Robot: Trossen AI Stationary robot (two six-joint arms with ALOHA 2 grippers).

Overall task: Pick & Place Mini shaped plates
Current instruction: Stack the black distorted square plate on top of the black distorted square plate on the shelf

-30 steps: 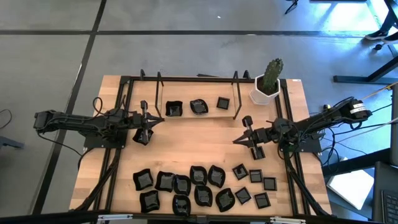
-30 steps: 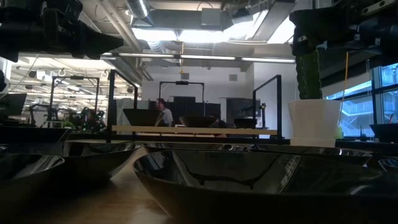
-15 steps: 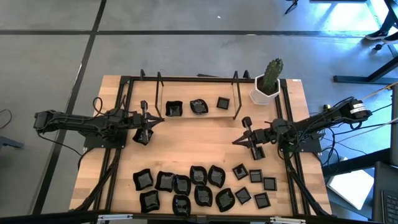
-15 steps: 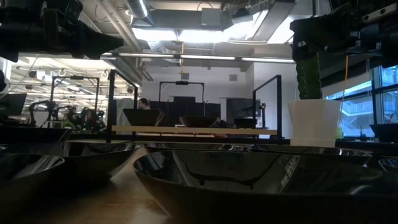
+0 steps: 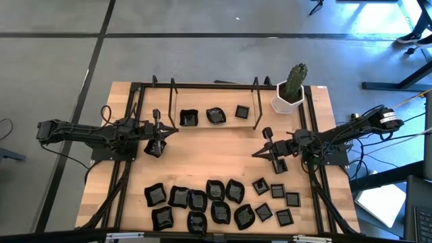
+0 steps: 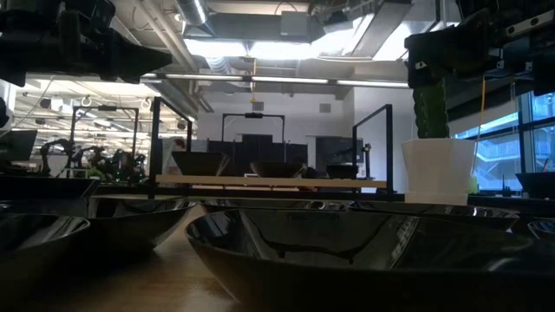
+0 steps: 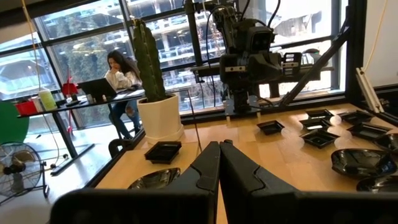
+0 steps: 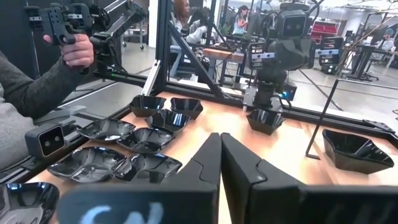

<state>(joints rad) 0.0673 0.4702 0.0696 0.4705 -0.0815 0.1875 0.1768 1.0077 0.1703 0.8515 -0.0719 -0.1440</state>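
Table: the wooden table point(image 5: 216, 152) carried a black frame point(image 5: 138, 101) along its sides and far edge.
Left gripper: the left gripper point(image 5: 164, 130) hung over the table's left half, near the rack, fingers pressed together and holding nothing.
Right gripper: the right gripper point(image 5: 260, 151) hung over the right half, above the scattered dishes, fingers closed and empty.
Cactus pot: the white pot with a green cactus point(image 5: 291, 90) stood at the far right corner.
Mini shaped plates: most of the mini shaped plates point(image 5: 216, 202) lay clustered along the near edge; three more plates point(image 5: 214, 115) sat in a row at the far middle, between two upright rods.
Person: a hand point(image 8: 78, 50) at the table's side held a dark controller.
Writing: none was readable.
Obstruction: in the low view, close dishes point(image 6: 347, 251) blocked most of the tabletop.
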